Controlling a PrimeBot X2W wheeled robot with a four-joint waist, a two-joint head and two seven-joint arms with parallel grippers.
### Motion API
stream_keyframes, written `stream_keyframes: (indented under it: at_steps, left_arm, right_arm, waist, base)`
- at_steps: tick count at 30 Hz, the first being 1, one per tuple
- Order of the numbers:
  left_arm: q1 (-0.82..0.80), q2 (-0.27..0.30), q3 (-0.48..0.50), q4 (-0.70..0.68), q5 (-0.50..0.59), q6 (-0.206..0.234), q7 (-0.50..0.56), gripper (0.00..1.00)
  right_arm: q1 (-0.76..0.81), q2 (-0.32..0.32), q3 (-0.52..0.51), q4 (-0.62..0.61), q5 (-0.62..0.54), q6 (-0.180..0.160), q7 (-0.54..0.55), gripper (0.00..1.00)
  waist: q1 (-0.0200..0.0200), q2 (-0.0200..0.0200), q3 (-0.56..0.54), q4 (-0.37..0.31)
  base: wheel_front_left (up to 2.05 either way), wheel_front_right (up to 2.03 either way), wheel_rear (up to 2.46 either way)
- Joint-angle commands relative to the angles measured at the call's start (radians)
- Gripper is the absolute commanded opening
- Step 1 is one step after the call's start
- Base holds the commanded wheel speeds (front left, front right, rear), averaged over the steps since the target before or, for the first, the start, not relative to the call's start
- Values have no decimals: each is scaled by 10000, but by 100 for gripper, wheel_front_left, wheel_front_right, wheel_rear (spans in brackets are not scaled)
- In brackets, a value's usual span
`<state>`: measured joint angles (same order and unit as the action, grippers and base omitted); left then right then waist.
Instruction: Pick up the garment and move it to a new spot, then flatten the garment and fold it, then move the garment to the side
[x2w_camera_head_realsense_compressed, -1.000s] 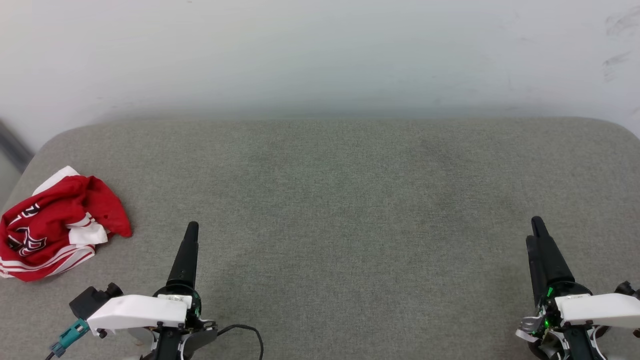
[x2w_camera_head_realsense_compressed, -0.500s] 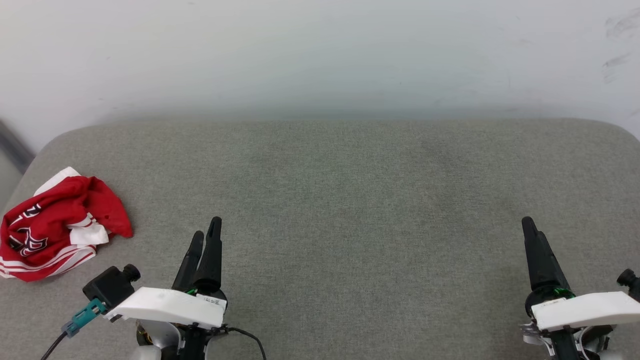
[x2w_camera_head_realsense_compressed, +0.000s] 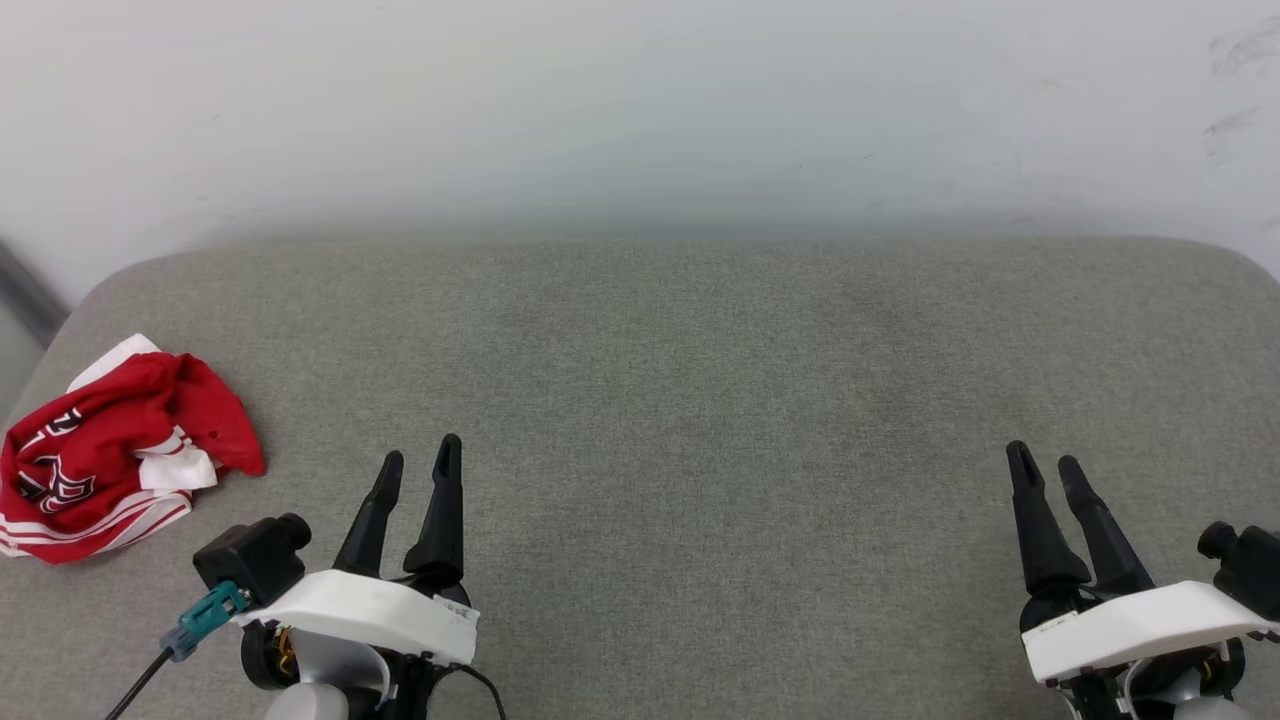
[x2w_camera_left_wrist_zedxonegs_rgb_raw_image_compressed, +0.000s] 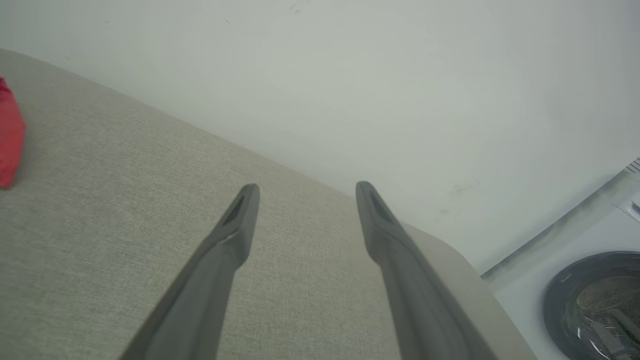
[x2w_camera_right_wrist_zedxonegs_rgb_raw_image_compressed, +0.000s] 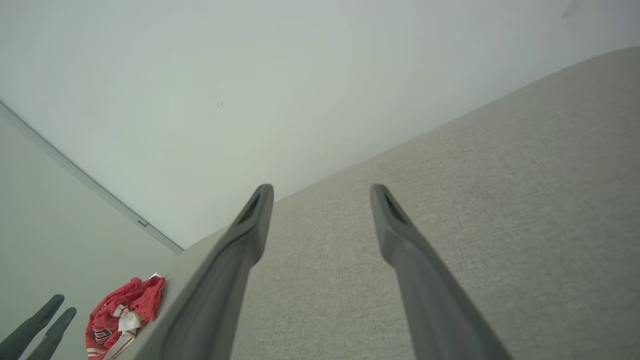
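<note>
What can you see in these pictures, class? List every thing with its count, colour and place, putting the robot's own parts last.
garment: one, red with white trim, crumpled at the surface's left edge
padded surface: one, grey, spanning the head view
wall: one, white, behind the surface
washing machine: one, white with dark door, beyond the surface, left wrist view
left tool: one, dark, open, lower left
right tool: one, dark, open, lower right

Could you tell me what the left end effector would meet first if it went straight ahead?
The left end effector would likely meet bare grey cushion or the white wall behind; depth is unclear. The garment lies off-line.
</note>
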<state>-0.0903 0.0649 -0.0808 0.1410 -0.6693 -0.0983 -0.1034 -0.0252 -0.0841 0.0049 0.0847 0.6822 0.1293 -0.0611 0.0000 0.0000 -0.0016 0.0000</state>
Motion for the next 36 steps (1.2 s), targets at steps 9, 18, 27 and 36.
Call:
stream_keyframes:
  at_steps: [9,18,27,36]
  left_arm:
    - [-305,300,-305,40,1401,253,-340,100]
    - [-349,427,-533,187,2340,433,-571,100]
    - [-430,471,-693,466,3157,601,-794,100]
    - [-453,490,-815,580,3898,724,-992,100]
  right_arm:
    - [119,-112,81,-475,-1653,19,36,100]
    - [222,43,-66,-668,-2802,20,134,100]
    - [338,176,-232,-757,-3824,21,190,100]
    - [395,277,-267,-797,-4660,21,86,100]
  waist:
    - [0,0,-15,19]
    - [0,0,-11,11]
    - [0,0,-3,16]
    - [0,0,-1,25]
  base:
    - [0,0,0]
    - [0,0,0]
    - [0,0,0]
    - [0,0,0]
